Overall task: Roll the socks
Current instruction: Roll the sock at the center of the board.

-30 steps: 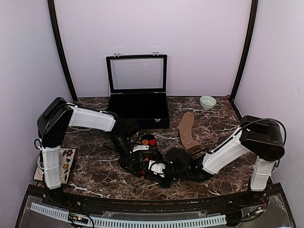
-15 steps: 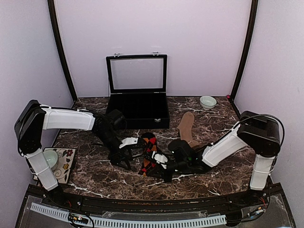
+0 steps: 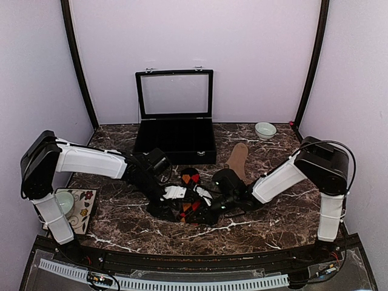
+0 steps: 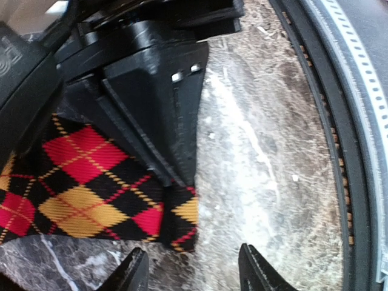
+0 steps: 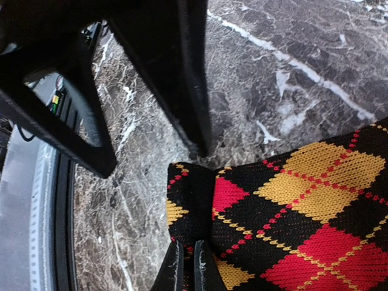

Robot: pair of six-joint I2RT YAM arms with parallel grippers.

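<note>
Well behind both claws an open black case (image 3: 182, 156) stands with its glass lid upright. Its inside is dark, and what it holds cannot be made out. A pale bowl (image 3: 265, 130) sits far behind the right claw (image 5: 188, 270), too small to see into. Off to the outer side of the left claw (image 4: 194, 276), a bowl (image 3: 65, 201) rests on a flowered mat (image 3: 85, 209), partly hidden by the left arm.

The argyle sock (image 4: 91, 188) lies flat on the marble table (image 3: 121, 224) between the two claws. The right claw is pressed together with its tips on the sock's folded corner. Whether any fabric is caught between them cannot be told. The left claw is spread and pinches nothing. It sits low over bare marble, with the sock's end just ahead of it and the right claw's black wedge directly across.

The tan sock (image 3: 237, 159) lies just behind the right claw, and its near end is covered by that arm's wrist. From above, both claws and much of the argyle sock merge into one dark cluster.
</note>
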